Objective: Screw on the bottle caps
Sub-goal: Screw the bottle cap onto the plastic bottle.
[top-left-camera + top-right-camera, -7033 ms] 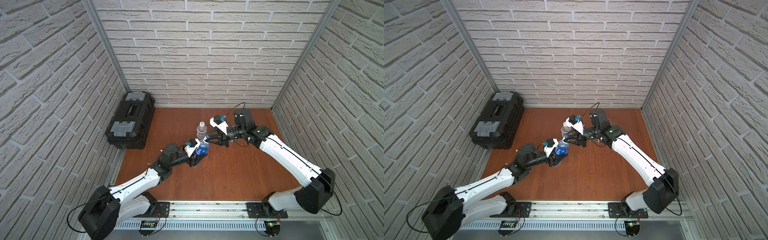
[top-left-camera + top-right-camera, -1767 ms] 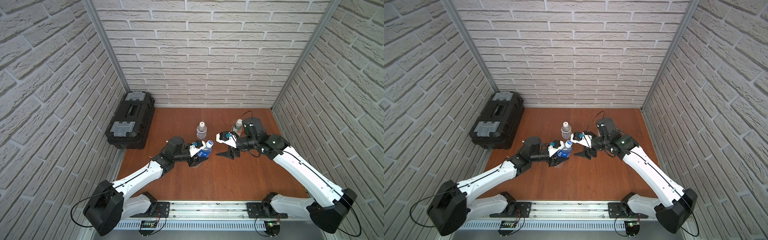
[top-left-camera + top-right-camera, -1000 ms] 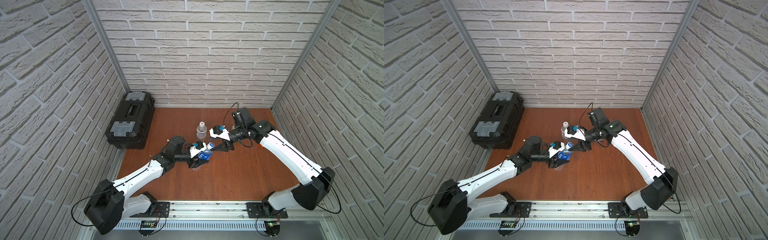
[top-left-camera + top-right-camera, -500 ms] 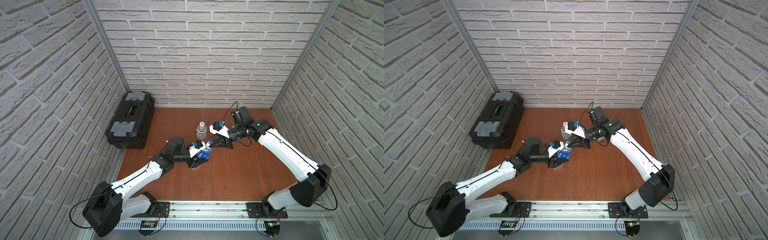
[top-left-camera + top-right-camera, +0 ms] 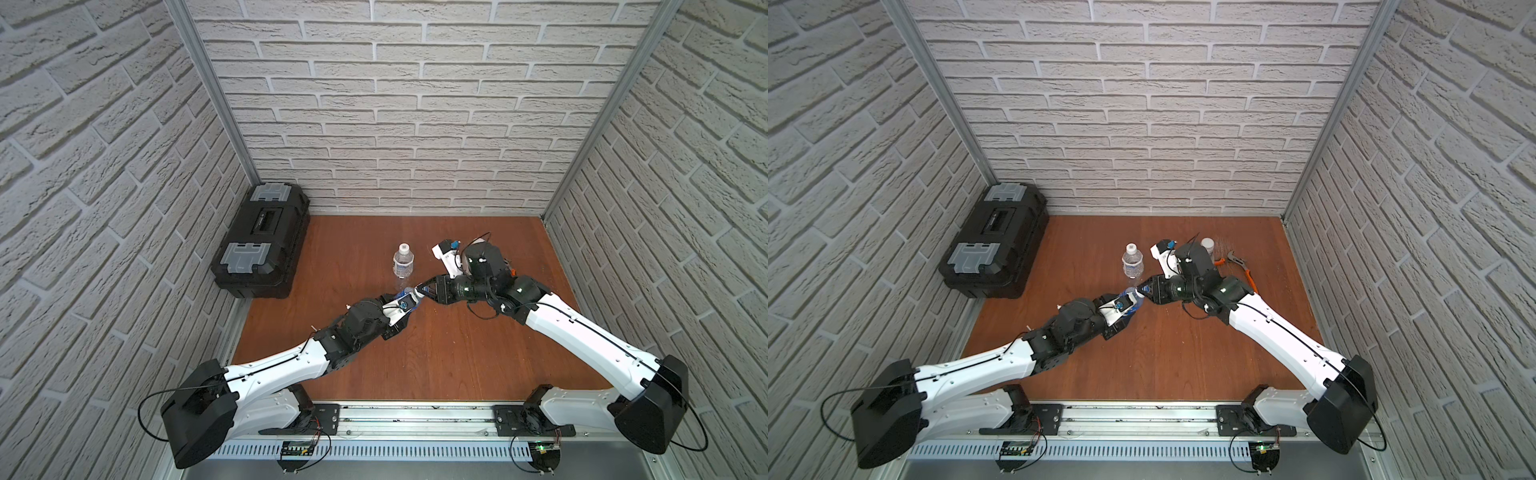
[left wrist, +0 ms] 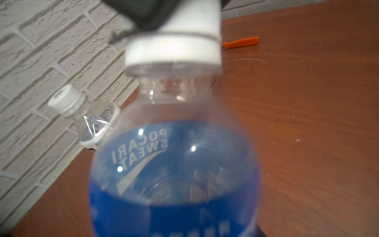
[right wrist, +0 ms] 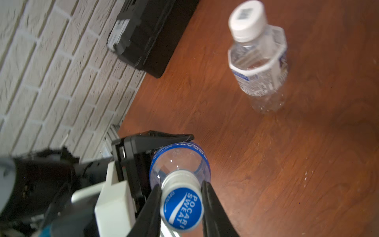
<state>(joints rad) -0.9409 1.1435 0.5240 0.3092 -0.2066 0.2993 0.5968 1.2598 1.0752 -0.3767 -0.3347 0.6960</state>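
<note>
**Desk:** What could go wrong here?

**Photographer:** At mid-counter (image 5: 415, 365), the left claw (image 5: 405, 305) is clenched around the blue-labelled bottle (image 7: 180, 160). The bottle leans toward the right claw (image 7: 180, 184), whose fingers are pinched on either side of the blue cap (image 7: 181, 209) sitting on the neck. The thin clear body looks slick and soft. If the twist outruns the left claw's hold, the bottle likely turns with the cap and nothing tightens. On a leaning neck, a cap pressed off-axis may cross-thread, or pop free and roll.

**Desk:** And farther back?

**Photographer:** The white-labelled bottle (image 5: 402, 266) stands upright just beyond the pair, and a wide swing of either wrist could topple it. The right arm also hangs close to a third bottle (image 5: 1208, 250) at the far right, which is mostly hidden behind it.

**Desk:** The count?

**Photographer:** Two claws, both gripping. Three bottles. Three caps: the blue one, a small white cap (image 5: 403, 248) on the white-labelled bottle, and a wider white cap (image 5: 1207, 242) on the third. Whether those two are tight, I cannot tell. One pair of orange-handled pliers (image 5: 1241, 264) lies at the far right, and one black toolbox (image 5: 262, 241) sits against the left wall.
</note>
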